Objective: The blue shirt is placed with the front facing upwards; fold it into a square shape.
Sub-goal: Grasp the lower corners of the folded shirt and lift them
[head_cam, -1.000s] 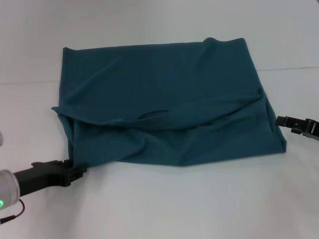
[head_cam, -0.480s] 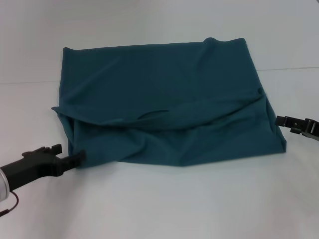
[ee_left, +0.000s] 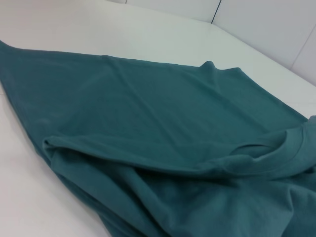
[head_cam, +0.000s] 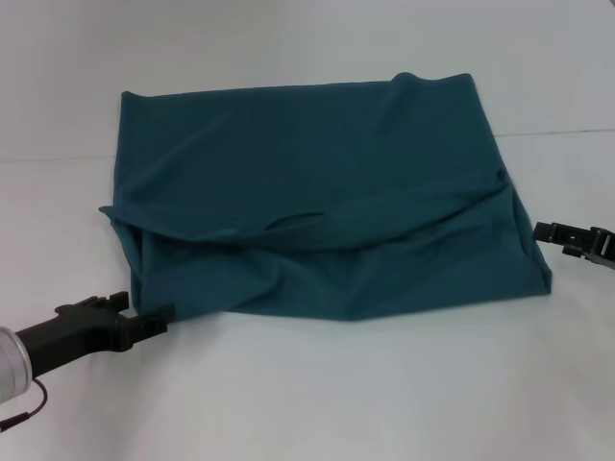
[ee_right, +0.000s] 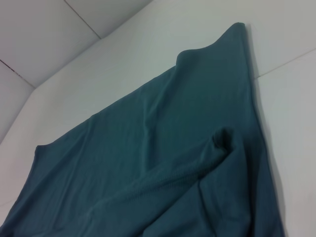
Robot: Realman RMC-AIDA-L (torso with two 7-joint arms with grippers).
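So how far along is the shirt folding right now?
Partly done: the blue shirt is doubled over once, plain side up, rumpled along its near edge. The left gripper is at the near left corner, the right gripper beside the right edge. Squaring it up is left.

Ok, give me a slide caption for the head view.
Part-folded blue shirt on the white table; left gripper at its near-left corner, right gripper beside its right edge.
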